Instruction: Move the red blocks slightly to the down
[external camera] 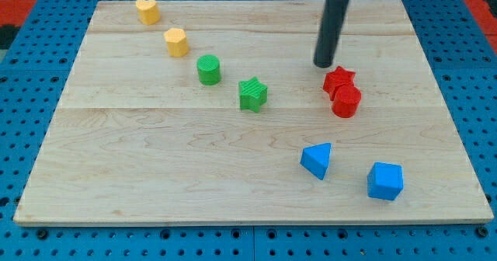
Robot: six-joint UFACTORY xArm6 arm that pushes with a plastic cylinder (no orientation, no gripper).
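A red star block (338, 80) and a red cylinder block (346, 101) sit touching each other at the right of the wooden board (155, 168), the cylinder just below the star. My tip (323, 64) is on the board just above and to the left of the red star, very close to it; contact cannot be told.
A green star (252, 94) and a green cylinder (208, 69) lie left of the red blocks. A yellow heart (147, 11) and a yellow hexagon-like block (177, 42) lie at the upper left. A blue wedge (317, 160) and a blue cube (385, 181) lie below.
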